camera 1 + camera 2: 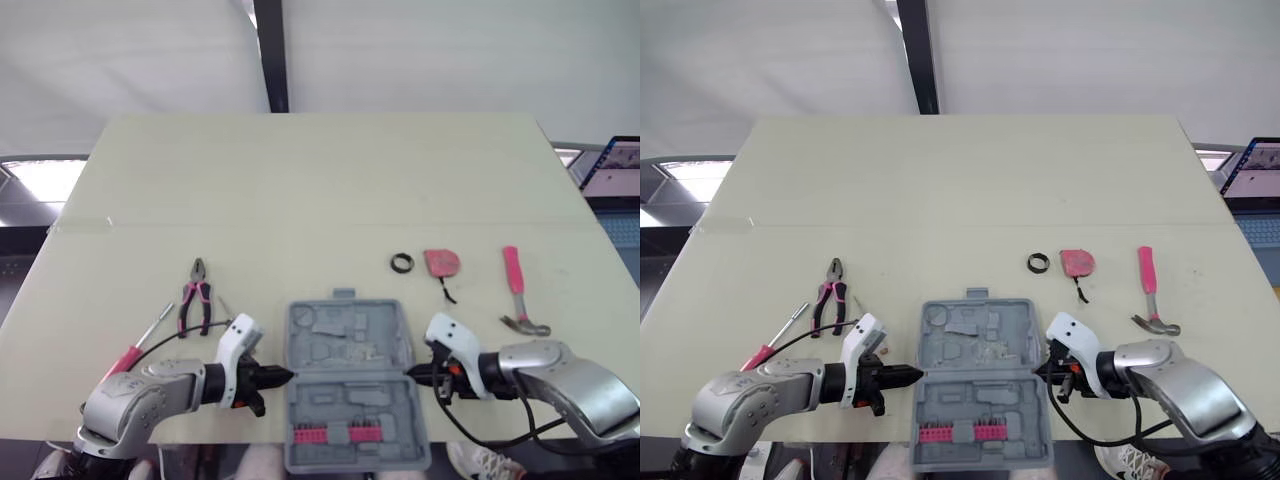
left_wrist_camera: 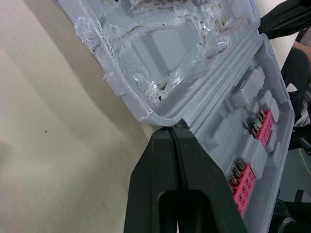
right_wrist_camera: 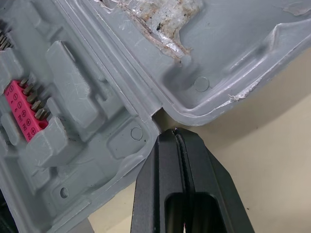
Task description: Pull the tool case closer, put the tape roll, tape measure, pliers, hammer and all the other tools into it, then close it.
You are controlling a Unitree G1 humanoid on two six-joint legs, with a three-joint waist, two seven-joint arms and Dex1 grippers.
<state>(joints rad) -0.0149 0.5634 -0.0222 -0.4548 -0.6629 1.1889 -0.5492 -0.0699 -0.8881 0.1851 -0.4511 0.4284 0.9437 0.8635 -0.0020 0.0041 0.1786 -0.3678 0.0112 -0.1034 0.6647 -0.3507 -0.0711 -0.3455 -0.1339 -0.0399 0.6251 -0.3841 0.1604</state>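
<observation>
Left fingers [image 2: 155,174] and right fingers [image 3: 163,170], each pair pressed together, point inward at the hinge seam of the tool case [image 1: 345,345]. The case is grey moulded plastic and lies open at the near edge of the cream worktop [image 1: 300,180], its long axis running near to far. A pink-handled hammer [image 1: 516,290] lies to its right.

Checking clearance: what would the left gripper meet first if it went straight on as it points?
The open grey plastic tool case: the shut left gripper aims at its hinge notch, seemingly touching.
</observation>
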